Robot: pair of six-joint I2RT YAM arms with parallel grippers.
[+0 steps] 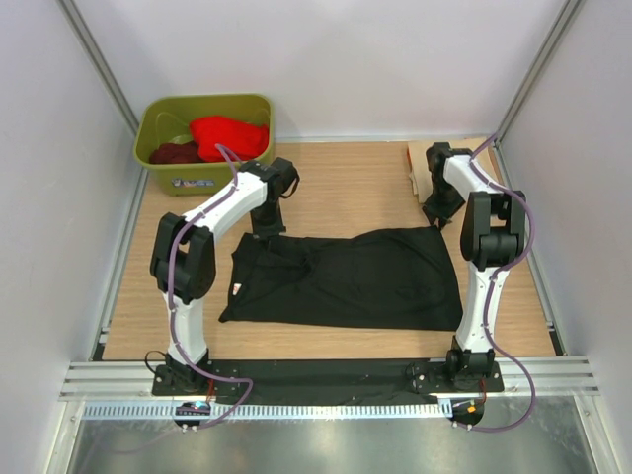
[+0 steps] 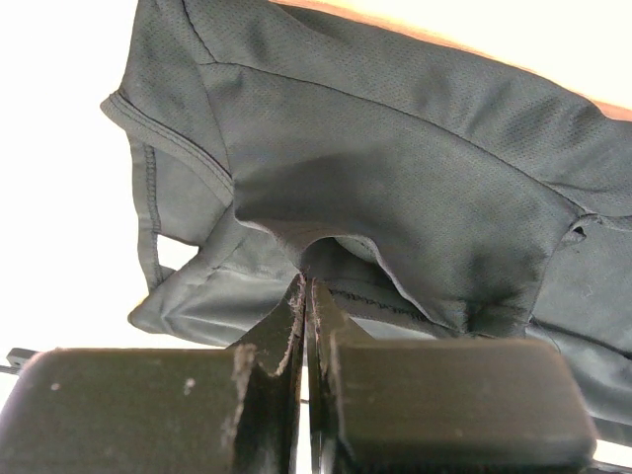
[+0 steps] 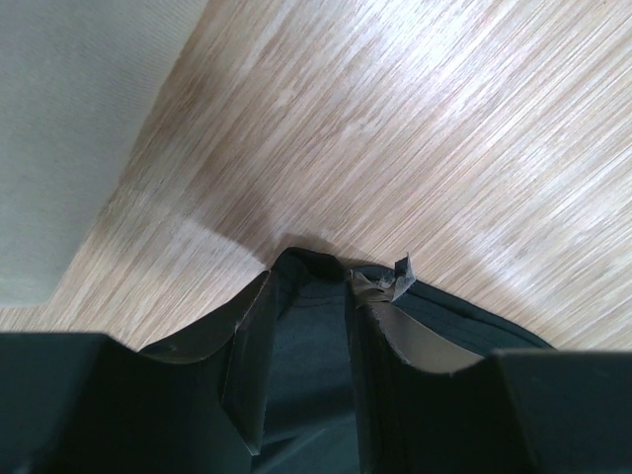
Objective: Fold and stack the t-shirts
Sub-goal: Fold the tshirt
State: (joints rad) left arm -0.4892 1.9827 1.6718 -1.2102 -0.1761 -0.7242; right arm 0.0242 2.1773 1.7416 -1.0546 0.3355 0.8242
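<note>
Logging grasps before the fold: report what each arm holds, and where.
Left jaws pinch the black t-shirt at a fold near its sleeve end. Right jaws straddle its far hem corner; grip unclear.

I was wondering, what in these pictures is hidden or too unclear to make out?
Beige t-shirt, top view: partly covered by the right arm, so its fold is unreadable.
Maroon t-shirt, top view: small, bunched in the tub beside the red t-shirt; shape unclear.
Right pincer, right wrist view: black t-shirt fills the gap, so whether it is clamped is unclear.
</note>
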